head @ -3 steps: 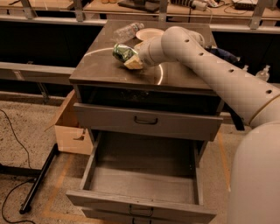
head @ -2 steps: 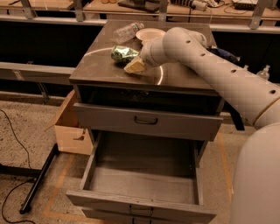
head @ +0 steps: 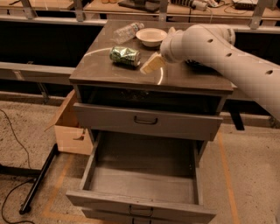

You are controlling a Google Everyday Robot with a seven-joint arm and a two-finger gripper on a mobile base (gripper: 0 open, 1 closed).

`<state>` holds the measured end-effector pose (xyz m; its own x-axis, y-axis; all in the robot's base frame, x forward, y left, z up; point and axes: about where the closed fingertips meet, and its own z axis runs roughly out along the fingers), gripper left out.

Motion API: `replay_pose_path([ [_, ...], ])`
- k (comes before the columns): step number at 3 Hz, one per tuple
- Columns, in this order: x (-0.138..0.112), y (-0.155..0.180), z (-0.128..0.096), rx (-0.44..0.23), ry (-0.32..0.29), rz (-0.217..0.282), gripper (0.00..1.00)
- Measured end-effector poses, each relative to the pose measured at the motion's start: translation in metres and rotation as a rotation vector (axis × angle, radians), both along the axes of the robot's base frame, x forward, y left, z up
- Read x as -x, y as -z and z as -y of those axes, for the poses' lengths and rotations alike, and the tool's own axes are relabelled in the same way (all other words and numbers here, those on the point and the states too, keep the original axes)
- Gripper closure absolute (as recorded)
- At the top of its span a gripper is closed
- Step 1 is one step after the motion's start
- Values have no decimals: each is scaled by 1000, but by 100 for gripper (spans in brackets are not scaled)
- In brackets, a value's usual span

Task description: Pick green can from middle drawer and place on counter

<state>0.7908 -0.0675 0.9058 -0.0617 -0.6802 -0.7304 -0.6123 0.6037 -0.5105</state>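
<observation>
The green can [head: 124,56] lies on its side on the counter [head: 118,74], near the left middle, dented and free of the gripper. My gripper [head: 151,64] hovers just right of the can, a small gap away, open and empty; one cream fingertip [head: 148,66] shows, the other just peeks out beside the bowl. The middle drawer [head: 90,162] is pulled far out below and its grey inside holds nothing.
A clear plastic bottle [head: 127,30] and a white bowl [head: 151,36] sit at the counter's back. The shallower drawer [head: 146,120] above is partly open. A cardboard box [head: 70,129] and a dark pole [head: 39,179] lie on the floor at left. Wooden benches [head: 43,4] run behind.
The gripper has let go of the green can and drawn back to the right. The can now rests on the counter on its own.
</observation>
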Motion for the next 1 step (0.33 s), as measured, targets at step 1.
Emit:
replay_pose_path([
  [1, 4, -4, -3, -9, 7, 1, 0],
])
